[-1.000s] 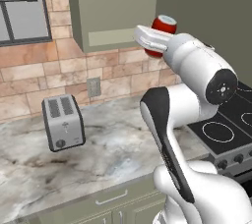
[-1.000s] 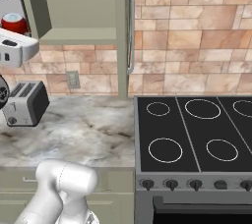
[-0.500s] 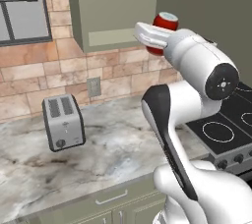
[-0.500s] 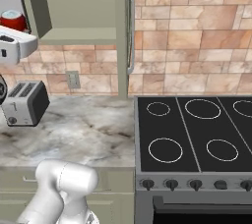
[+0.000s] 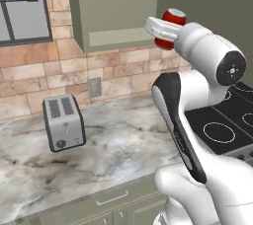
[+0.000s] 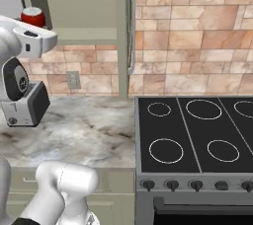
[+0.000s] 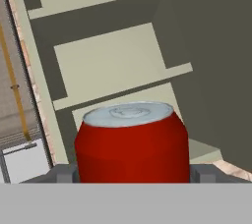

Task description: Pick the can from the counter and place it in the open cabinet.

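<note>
The red can (image 5: 171,18) with its silver top hangs high above the counter (image 5: 104,150), level with the bottom board of the open green cabinet (image 5: 116,9). My gripper (image 5: 166,27) is shut on the can, its white hand stretching out from the arm. In the right base view the can (image 6: 32,16) sits just above the hand in front of the cabinet (image 6: 84,2) opening. The hand view has the can (image 7: 132,142) upright between my fingers (image 7: 63,174), with the cabinet's shelf boards (image 7: 113,61) straight ahead.
A silver toaster (image 5: 63,123) stands on the counter at the left, below a wall outlet (image 5: 94,87). A black stove (image 6: 197,130) lies to the right. A window (image 5: 24,14) is left of the cabinet, and the cabinet's open door (image 6: 127,26) juts out edge-on.
The gripper has carried the can slightly up and closer to the cabinet opening; in the right base view it has shifted right. The toaster has not moved.
</note>
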Controlling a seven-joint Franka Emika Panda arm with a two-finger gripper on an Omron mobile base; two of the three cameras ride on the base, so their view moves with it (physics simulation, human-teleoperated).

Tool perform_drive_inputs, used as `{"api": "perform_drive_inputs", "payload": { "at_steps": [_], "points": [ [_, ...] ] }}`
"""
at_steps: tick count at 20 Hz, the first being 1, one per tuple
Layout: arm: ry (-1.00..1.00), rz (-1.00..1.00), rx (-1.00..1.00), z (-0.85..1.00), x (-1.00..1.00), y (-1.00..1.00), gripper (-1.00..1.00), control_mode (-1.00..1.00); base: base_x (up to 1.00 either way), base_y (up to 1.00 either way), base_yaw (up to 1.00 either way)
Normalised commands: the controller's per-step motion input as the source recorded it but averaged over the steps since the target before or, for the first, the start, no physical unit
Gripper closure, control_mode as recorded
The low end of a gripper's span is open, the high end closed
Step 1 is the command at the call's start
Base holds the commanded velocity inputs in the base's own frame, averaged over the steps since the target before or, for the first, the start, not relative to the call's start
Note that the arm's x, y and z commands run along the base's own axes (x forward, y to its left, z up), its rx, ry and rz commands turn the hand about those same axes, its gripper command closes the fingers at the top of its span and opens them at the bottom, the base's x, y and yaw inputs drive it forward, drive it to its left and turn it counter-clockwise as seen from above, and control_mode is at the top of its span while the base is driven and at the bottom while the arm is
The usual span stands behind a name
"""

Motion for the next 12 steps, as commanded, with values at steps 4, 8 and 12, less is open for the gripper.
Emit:
{"api": "perform_drive_inputs", "payload": {
  "at_steps": [4,8,12],
  "points": [
    [0.01,0.00,0.00,0.00,0.71,0.00,1.00,-1.00,0.00,0.00,0.00],
    [0.00,0.00,0.00,0.00,0.71,0.00,1.00,-1.00,0.00,0.00,0.00],
    [0.00,0.00,0.00,0.00,0.75,0.00,1.00,-1.00,0.00,0.00,0.00]
  ]
}}
